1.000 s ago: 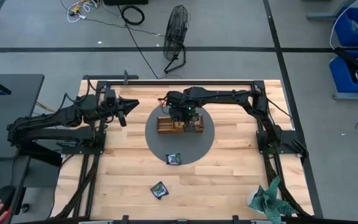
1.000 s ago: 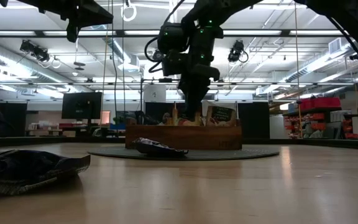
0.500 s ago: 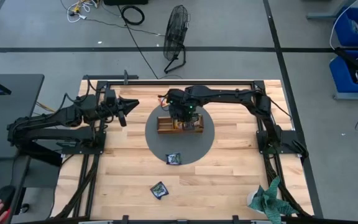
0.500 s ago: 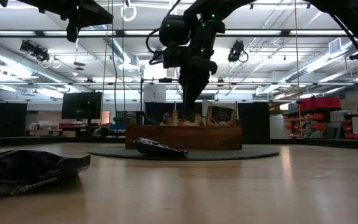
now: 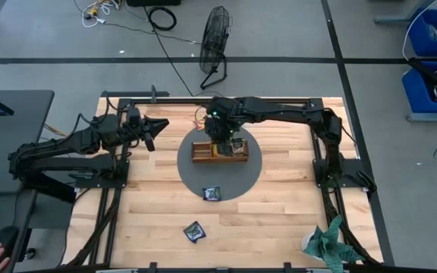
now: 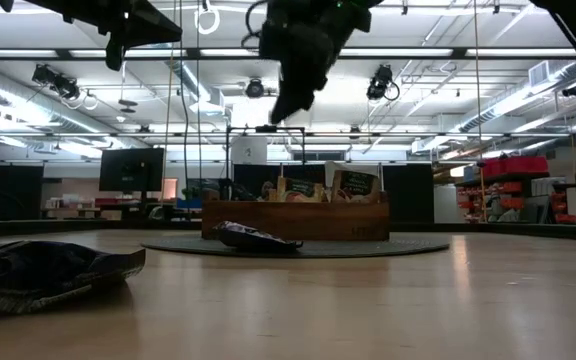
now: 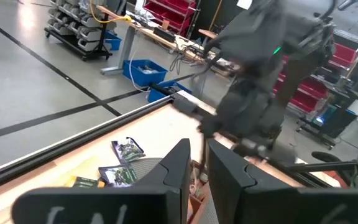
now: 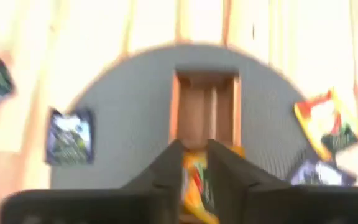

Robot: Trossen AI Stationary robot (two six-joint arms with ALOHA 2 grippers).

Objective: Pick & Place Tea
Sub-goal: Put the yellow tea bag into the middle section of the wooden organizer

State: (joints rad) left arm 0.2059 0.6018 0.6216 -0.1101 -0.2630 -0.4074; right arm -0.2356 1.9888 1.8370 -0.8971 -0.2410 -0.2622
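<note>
- Right gripper [image 5: 222, 135] had risen clear of the wooden tray [image 5: 199, 152] since a second before, when it was down among the compartments; fingers stood slightly apart, nothing between them.
- Sachets stood upright in the tray [image 6: 353, 184]: delivery judged done.
- More than two tea sachets remained outside: one on the grey mat's front edge [image 5: 212, 194], one on bare table [image 5: 195, 231], others behind the tray at the mat's back edge.
- Left gripper [image 5: 156, 126] waited at the table's left, fingers nearly together, empty.

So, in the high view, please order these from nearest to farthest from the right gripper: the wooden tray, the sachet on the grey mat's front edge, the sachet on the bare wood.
1. Wooden tray, just below the right gripper.
2. Sachet on the grey mat, near the mat's front edge.
3. Sachet on the bare wood, farther toward the table's front.
</note>
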